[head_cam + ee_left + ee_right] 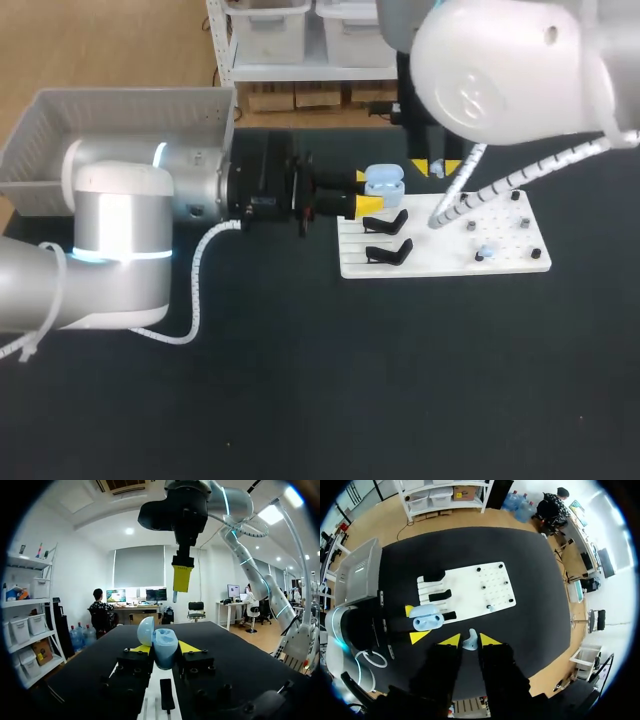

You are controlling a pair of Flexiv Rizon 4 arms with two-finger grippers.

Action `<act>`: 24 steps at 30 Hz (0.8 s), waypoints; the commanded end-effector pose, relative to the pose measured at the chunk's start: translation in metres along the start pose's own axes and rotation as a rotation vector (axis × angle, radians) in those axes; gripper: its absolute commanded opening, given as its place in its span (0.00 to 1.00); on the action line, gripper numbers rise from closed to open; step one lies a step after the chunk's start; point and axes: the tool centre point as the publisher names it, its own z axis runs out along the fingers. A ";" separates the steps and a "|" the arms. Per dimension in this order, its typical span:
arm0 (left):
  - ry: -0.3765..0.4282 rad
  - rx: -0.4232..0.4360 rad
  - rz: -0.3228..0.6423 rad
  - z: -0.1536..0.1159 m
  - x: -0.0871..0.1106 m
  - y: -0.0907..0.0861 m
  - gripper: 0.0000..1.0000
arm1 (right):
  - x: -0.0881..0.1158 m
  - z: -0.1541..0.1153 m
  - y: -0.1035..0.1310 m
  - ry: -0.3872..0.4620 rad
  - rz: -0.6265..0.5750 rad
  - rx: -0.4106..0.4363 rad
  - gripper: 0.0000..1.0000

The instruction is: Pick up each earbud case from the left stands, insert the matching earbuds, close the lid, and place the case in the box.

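A light blue earbud case (pixel 385 181) with its lid open is held upright above the white stand board (pixel 500 215), and my left gripper (pixel 367 191) is shut on its sides. In the left wrist view the case (pixel 164 647) sits between the yellow tips. My right gripper (pixel 470 640) hangs above and just beyond the case, shut on a small light blue earbud (pixel 470 643). Another earbud (pixel 485 250) rests on the board's peg area. Two black stands (pixel 388 222) on the board's left part are bare.
A grey box (pixel 120 110) stands at the table's back left, behind my left arm. The white board (pixel 465 590) lies right of centre with several small black pegs. Black tabletop spreads in front of the board and arms.
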 end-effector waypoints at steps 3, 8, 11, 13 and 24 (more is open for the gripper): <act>0.005 0.018 0.001 0.002 0.001 0.006 0.00 | 0.006 -0.002 0.006 0.016 0.025 -0.033 0.00; 0.000 0.024 -0.001 0.004 0.003 0.007 0.00 | 0.009 -0.004 0.014 0.033 0.053 -0.078 0.00; -0.002 0.025 -0.002 0.004 0.003 0.006 0.00 | 0.009 -0.002 0.017 0.045 0.057 -0.097 0.00; -0.002 0.025 -0.002 0.004 0.003 0.006 0.00 | 0.009 -0.002 0.017 0.045 0.057 -0.097 0.00; -0.002 0.025 -0.002 0.004 0.003 0.006 0.00 | 0.009 -0.002 0.017 0.045 0.057 -0.097 0.00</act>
